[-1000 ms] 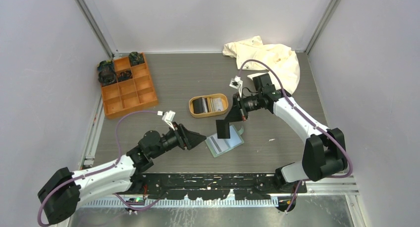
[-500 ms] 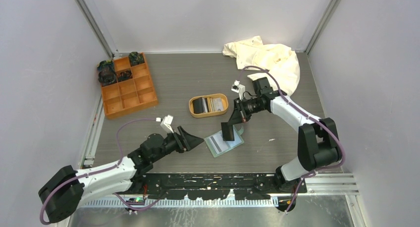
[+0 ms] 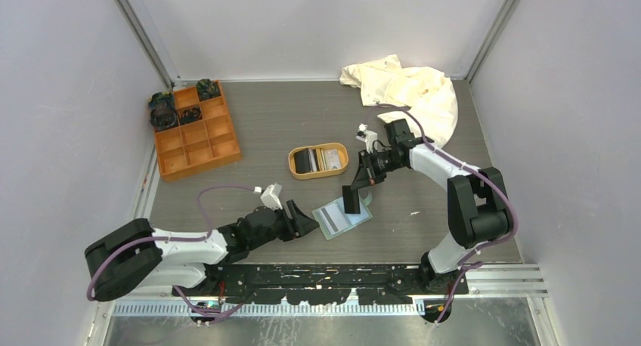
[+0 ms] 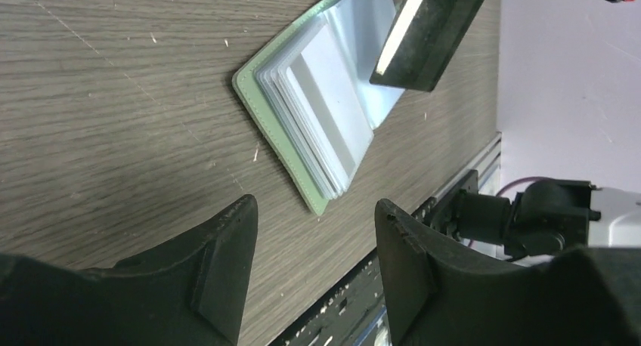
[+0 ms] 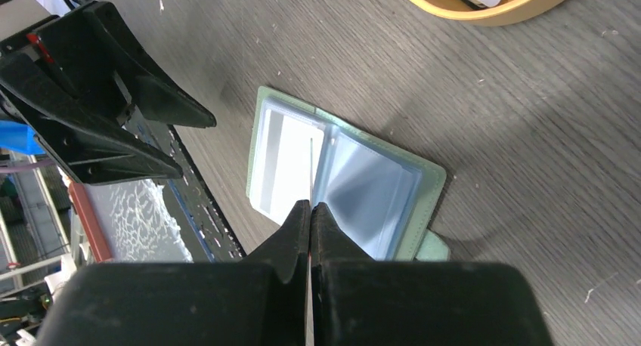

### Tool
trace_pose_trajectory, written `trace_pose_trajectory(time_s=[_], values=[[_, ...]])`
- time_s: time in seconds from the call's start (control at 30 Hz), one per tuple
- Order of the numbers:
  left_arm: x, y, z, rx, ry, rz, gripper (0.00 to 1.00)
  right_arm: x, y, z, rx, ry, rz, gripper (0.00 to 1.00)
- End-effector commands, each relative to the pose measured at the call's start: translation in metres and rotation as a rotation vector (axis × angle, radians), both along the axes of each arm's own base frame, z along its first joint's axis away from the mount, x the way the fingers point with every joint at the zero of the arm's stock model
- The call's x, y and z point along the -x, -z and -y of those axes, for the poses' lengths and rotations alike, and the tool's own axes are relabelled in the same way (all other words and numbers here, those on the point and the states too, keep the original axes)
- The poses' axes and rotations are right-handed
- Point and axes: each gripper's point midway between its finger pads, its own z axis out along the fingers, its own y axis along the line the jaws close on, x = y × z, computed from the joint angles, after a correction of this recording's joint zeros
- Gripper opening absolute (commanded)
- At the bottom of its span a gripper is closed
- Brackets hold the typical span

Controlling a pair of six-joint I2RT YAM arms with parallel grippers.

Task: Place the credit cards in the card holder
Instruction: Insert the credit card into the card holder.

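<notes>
The sage-green card holder point(image 3: 344, 217) lies open on the table, with a pale striped card point(image 5: 283, 161) in its left clear pocket. My right gripper point(image 5: 311, 204) hangs over the holder's middle fold, shut on a thin credit card point(image 5: 311, 168) that I see edge-on, its far end down at the pockets. In the top view that gripper point(image 3: 352, 202) stands right above the holder. My left gripper point(image 4: 316, 210) is low over the table just left of the holder point(image 4: 291, 153), open with nothing between its fingers. More credit cards point(image 3: 323, 159) lie in the tan tray point(image 3: 295, 168).
An orange compartment box point(image 3: 195, 131) with dark items sits at the back left. A cream cloth point(image 3: 412, 89) is bunched at the back right. A black perforated rail point(image 3: 332, 274) runs along the near edge, close below the holder.
My left arm has dropped lower and stretched along the near edge, its gripper narrowing a little. My right gripper has come down and nearer, with the card closer to the holder.
</notes>
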Motion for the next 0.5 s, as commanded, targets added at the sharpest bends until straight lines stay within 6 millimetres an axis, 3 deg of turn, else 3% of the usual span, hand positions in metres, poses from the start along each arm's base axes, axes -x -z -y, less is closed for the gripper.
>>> trace_pose_trajectory(time_s=[0.0, 0.23, 0.47], values=[[-0.021, -0.016, 0.018, 0.036, -0.076, 0.017, 0.58, -0.01, 0.002, -0.004, -0.016, 0.023, -0.015, 0.01], [-0.025, 0.013, 0.025, -0.078, -0.097, -0.075, 0.59, -0.002, 0.006, -0.01, -0.064, 0.0, -0.107, 0.01], [-0.026, 0.04, 0.017, -0.256, -0.115, -0.14, 0.58, 0.001, 0.006, -0.014, -0.095, 0.002, -0.16, 0.01]])
